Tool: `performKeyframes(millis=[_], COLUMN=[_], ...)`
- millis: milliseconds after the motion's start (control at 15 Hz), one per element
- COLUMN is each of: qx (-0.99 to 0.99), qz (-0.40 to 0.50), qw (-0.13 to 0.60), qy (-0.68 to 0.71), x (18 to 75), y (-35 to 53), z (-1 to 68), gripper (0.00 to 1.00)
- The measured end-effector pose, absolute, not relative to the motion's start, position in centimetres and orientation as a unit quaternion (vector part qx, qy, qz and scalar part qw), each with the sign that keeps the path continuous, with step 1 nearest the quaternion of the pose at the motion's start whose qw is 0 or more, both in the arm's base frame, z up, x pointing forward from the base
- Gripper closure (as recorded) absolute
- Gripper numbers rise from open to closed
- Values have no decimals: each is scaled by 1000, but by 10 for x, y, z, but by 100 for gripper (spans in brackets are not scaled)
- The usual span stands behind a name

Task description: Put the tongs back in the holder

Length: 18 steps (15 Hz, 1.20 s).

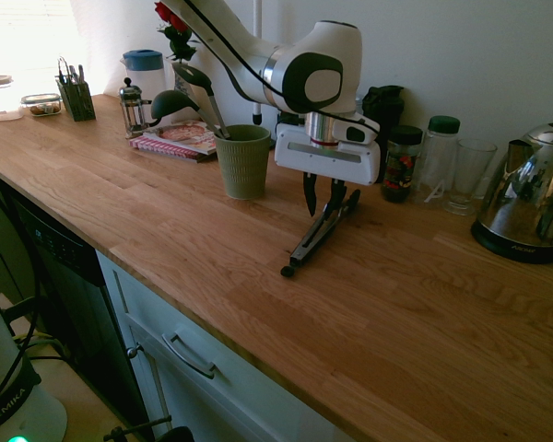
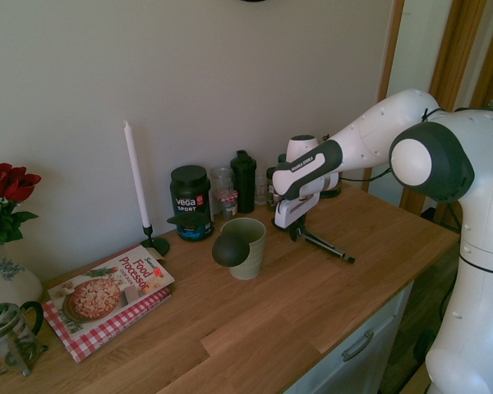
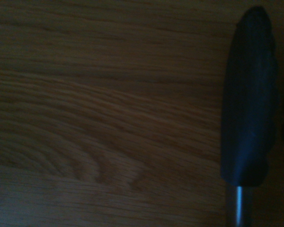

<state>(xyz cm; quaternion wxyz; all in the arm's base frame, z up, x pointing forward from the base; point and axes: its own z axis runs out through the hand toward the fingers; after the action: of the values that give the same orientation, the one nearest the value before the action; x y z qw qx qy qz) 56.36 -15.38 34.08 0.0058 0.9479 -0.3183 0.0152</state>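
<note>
Gripper fingers half-closed astride the long grey metal black-tipped tongs, grip unclear; lifted off-centre, they could swing.

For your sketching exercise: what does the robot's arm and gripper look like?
The arm is glossy white with rounded segments and dark grey joint caps. A black cable runs along it. The gripper has a white boxy body and two black fingers.
</note>
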Motion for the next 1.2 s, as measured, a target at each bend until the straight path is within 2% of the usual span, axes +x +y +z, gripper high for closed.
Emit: performKeyframes(millis=[733, 867, 1200], qx=[942, 940, 936], qz=[18, 27, 70], qw=[1, -10, -49], qy=[-336, -340, -343], x=[558, 554, 524], y=[-168, -167, -156], z=[346, 375, 506], gripper=[100, 100, 100])
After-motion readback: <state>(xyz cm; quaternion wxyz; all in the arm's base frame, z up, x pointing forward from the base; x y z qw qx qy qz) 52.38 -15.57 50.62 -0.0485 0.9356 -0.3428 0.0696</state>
